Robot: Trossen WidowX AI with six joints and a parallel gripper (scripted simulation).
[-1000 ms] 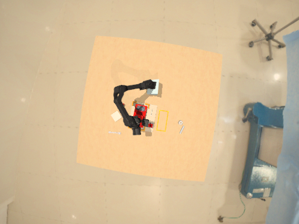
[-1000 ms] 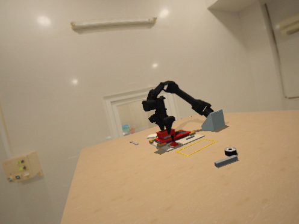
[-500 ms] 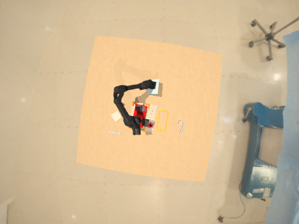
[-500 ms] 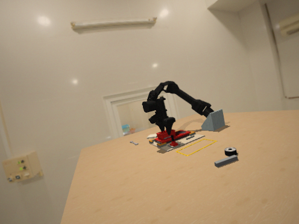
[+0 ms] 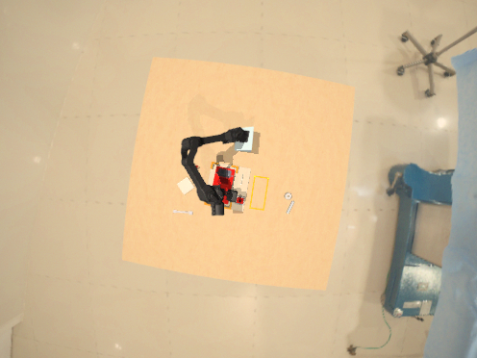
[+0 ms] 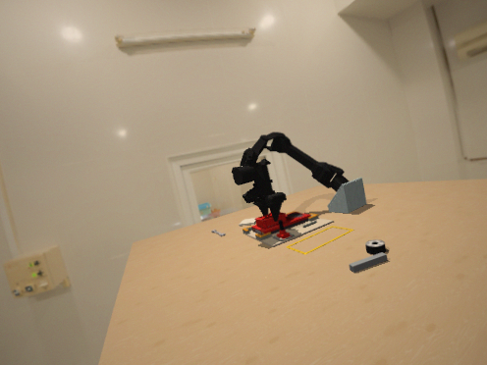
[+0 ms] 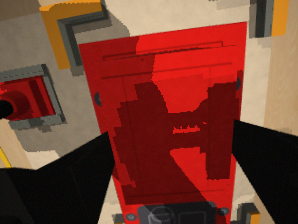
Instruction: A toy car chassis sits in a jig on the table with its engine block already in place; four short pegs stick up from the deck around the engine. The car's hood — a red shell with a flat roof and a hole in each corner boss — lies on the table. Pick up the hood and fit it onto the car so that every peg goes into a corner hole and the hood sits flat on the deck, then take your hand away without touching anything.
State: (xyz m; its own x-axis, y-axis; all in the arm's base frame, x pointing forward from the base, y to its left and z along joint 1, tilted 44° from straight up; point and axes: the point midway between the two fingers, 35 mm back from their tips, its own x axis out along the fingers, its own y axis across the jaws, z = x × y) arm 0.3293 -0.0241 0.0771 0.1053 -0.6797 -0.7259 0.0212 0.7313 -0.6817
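The red hood is between the fingers of my gripper, which is shut on its two long sides. The hood lies lengthwise over one end of the red chassis, level or nearly so, at or just above the deck. Whether it touches the deck cannot be told. The hood covers the engine block; pegs and corner holes do not show clearly. Orange and grey jig corners stand around the chassis.
A red part with a black post stands close beside the chassis. A yellow outline, a wheel and a grey bar lie farther out. A pale blue wedge stands by the arm's base.
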